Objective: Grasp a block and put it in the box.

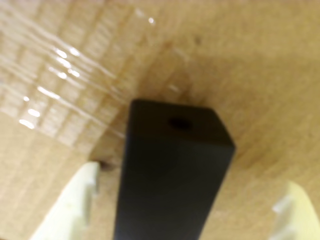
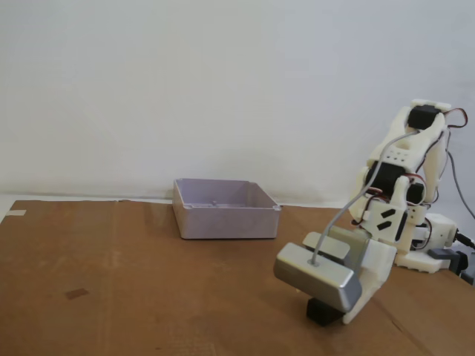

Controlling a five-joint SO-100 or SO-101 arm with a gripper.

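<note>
A black rectangular block (image 1: 172,170) with a small hole in its top end stands on the cardboard-covered table. In the wrist view it sits between my two white fingers, the left one (image 1: 82,197) close to it and the right one (image 1: 295,210) farther off. My gripper (image 1: 194,177) is open around the block and neither finger clearly touches it. In the fixed view the gripper (image 2: 332,305) is lowered to the table over the block (image 2: 323,312), which shows only partly under the silver wrist camera. The grey open box (image 2: 223,215) stands farther back and to the left.
A silver camera housing (image 2: 319,276) rides on the wrist. The arm's base (image 2: 427,248) stands at the table's right edge. The brown table top (image 2: 133,289) lies between the block and the box. A white wall stands behind.
</note>
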